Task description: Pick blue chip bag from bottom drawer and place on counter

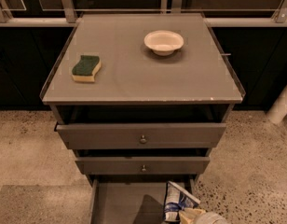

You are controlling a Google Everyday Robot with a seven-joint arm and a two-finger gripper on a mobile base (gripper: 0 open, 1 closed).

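At the frame's bottom edge the hand [192, 215] gripped the blue chip bag [176, 199], long axis upright over the bottom drawer [120, 202], the surface [134, 78] waiting straight up-frame.

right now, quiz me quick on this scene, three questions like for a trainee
1. True or false: the blue chip bag lies on the counter.
2. What sits on the counter's left side? A bowl, B sponge, C chip bag.
3. Fill in: the gripper, at the picture's bottom edge beside the bag, is over the ___ drawer.
Key: 1 false; 2 B; 3 bottom drawer.
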